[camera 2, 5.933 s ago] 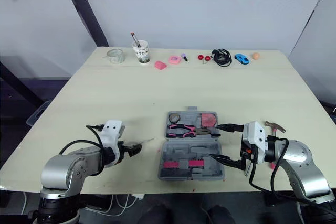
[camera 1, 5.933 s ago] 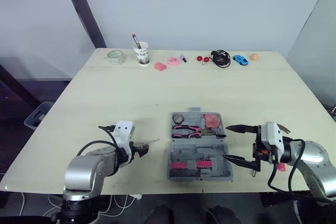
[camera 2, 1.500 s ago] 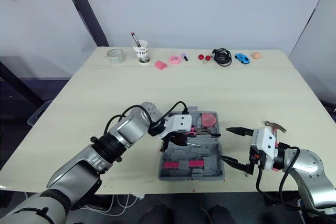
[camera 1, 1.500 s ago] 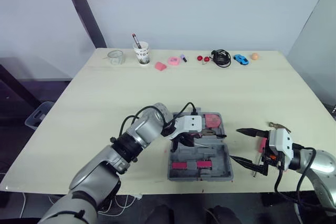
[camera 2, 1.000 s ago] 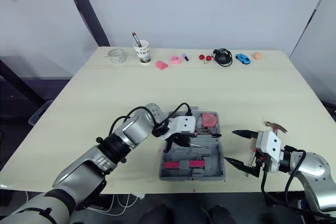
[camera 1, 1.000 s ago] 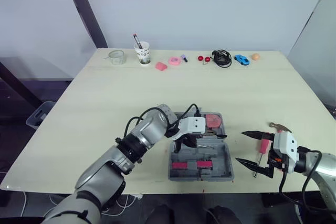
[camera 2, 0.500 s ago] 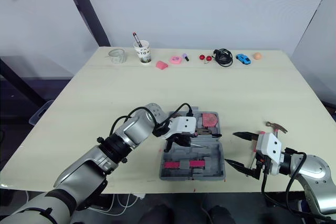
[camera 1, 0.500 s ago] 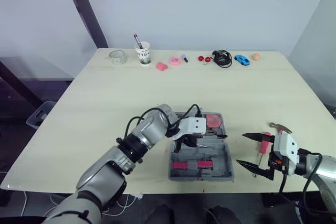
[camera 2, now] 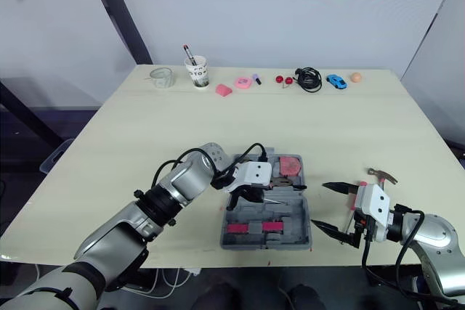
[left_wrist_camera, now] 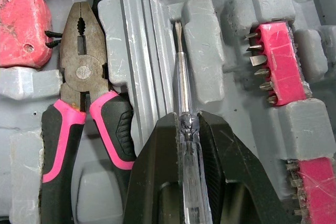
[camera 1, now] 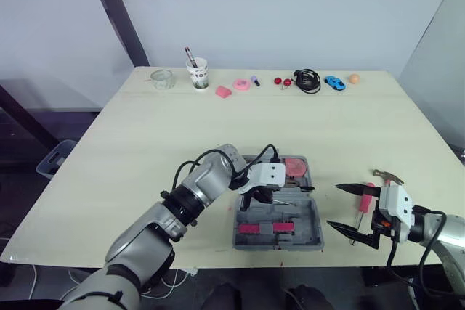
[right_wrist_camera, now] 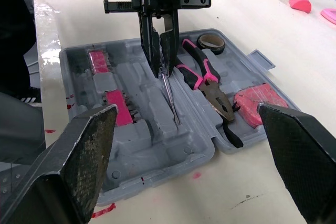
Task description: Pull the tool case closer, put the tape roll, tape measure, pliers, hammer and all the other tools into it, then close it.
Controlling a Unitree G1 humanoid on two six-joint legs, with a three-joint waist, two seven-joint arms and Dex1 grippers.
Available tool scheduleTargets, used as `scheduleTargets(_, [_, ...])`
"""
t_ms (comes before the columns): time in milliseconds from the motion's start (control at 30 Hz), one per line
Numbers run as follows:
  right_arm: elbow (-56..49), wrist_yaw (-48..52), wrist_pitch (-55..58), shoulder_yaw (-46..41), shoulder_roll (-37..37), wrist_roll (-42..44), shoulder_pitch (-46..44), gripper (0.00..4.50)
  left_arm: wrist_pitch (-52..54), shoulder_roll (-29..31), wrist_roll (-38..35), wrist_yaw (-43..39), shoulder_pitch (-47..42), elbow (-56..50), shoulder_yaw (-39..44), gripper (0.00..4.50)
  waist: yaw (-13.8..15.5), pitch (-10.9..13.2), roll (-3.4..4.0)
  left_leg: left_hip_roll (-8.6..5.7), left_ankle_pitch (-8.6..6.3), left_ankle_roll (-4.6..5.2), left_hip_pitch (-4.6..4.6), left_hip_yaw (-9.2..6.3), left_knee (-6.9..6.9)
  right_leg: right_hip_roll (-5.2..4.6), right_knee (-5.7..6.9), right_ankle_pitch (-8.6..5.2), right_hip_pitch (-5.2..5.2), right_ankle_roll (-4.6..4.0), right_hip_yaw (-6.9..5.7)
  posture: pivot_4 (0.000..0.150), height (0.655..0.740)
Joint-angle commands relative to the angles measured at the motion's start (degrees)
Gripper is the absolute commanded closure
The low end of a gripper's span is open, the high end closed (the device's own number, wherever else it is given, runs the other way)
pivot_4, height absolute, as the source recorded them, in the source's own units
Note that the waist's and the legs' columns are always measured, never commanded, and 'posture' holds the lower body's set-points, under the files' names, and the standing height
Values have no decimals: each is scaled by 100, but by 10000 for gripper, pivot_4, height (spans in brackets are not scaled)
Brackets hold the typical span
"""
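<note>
The grey tool case [camera 1: 314,221] lies open near the table's front edge. In it are pink-handled pliers [left_wrist_camera: 84,103], a red tape measure [left_wrist_camera: 21,19], a tape roll [right_wrist_camera: 212,41] and pink bit holders [left_wrist_camera: 270,64]. My left gripper [left_wrist_camera: 186,119] hovers over the case's middle, shut on a clear-handled screwdriver [left_wrist_camera: 181,77] whose blade points along a moulded slot. To the right of the case, my right gripper [camera 1: 334,206] stands open and holds nothing. A pink-handled hammer [camera 1: 365,200] lies on the table just behind it.
Along the far edge stand a glass jar [camera 1: 160,78], a paper cup with a pen [camera 1: 196,74], small pink items [camera 1: 240,84], a black cable [camera 1: 306,79], a blue toy car [camera 1: 333,83] and an orange ball [camera 1: 353,78].
Since the earliest frames my left arm has carried the screwdriver from the left to over the case, and my right gripper has drawn back to the right. Over the last second nothing moves.
</note>
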Motion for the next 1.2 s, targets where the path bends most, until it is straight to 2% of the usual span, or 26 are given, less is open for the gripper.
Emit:
scheduleTargets(33, [-81, -7, -102, -117, -7, 40, -78, 0, -38, -18, 39, 26, 24, -102, -13, 44616, 0, 0, 0, 0, 0, 0, 0, 0, 0, 0, 0, 0, 0, 0, 0, 1500, 7400])
scheduleTargets(100, [-85, -12, -105, -108, 4, 34, -74, 0, -50, -16, 14, 17, 34, -102, 5, 44616, 0, 0, 0, 0, 0, 0, 0, 0, 0, 0, 0, 0, 0, 0, 0, 1500, 7400])
scheduleTargets(133, [-87, -12, -106, -105, 7, 32, -71, 0, -65, 2, 20, 0, 37, -108, -5, 36616, 0, 0, 0, 0, 0, 0, 0, 0, 0, 0, 0, 0, 0, 0, 0, 1500, 7400])
scheduleTargets(233, [-91, -15, -104, -103, 9, 30, -72, 0, -89, 18, 76, 56, 43, -117, -15, 26756, -2, 0, 0, 0, 0, 0, 0, 0, 0, 0, 0, 0, 0, 0, 0, 1500, 7400])
scheduleTargets(667, [-187, -52, -25, -78, 11, 48, -105, 0, -128, 126, -30, -43, -34, -271, 146, 26756, -7, 0, 0, 2, 0, 0, 1, 0, 0, 4, 0, 0, 0, 0, 2, 1500, 7400])
scheduleTargets(900, [-336, -173, 153, -103, 129, 241, -185, 0, -7, 167, -682, -182, -13, -303, 744, 26756, -11, 1, -1, 3, 0, 0, 1, -1, 0, 4, 0, 0, -1, 0, 2, 1500, 7400])
scheduleTargets(1200, [-314, -151, 178, -145, 173, 304, -125, 0, -1160, 223, -1579, -334, 366, 126, 1533, 26756, -10, -1, 2, 4, 0, 0, 1, 0, 0, 4, 1, 1, -1, 0, 2, 1500, 7400])
